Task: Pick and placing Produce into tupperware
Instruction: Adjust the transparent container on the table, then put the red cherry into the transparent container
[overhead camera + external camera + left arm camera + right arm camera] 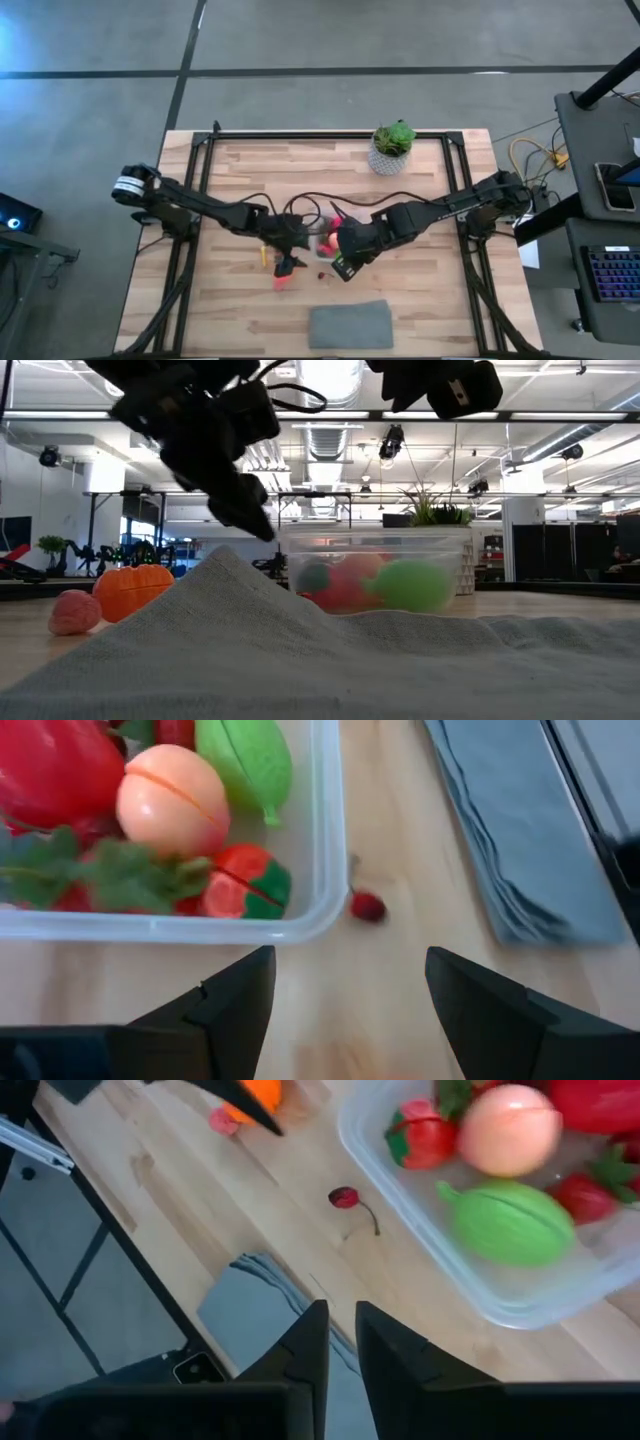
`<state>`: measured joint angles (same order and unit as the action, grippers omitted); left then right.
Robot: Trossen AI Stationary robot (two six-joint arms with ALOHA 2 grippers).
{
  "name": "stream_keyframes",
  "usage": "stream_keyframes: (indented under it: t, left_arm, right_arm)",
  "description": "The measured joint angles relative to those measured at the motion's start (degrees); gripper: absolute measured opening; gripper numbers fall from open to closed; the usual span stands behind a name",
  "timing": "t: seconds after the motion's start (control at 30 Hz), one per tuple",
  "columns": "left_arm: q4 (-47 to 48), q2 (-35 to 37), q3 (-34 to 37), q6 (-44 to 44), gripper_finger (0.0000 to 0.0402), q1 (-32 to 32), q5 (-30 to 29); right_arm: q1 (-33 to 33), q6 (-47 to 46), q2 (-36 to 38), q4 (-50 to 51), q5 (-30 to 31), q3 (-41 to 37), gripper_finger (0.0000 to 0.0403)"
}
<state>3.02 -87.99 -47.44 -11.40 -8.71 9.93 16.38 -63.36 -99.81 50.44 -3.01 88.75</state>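
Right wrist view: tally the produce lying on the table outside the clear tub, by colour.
orange piece: 1 (partly hidden)
pink piece: 1
dark red berry: 1
Total: 3

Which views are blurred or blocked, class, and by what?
Low view: the grey cloth rises close to the lens, soft-focused, hiding the tub's base; ceiling lights leave the arms as silhouettes. Left wrist view: cherry blurred by motion. Right wrist view: peach slightly blurred.
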Motion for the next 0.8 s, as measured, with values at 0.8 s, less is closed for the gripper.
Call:
stream_keyframes:
  t: [0.8]
  left_arm:
    - [20.65,16.05,-0.94,-7.69,0.0245,-1.80,0.02]
  right_arm:
    - [4.87,27.48,-0.46,0.36,9.73,-0.06,0.0132]
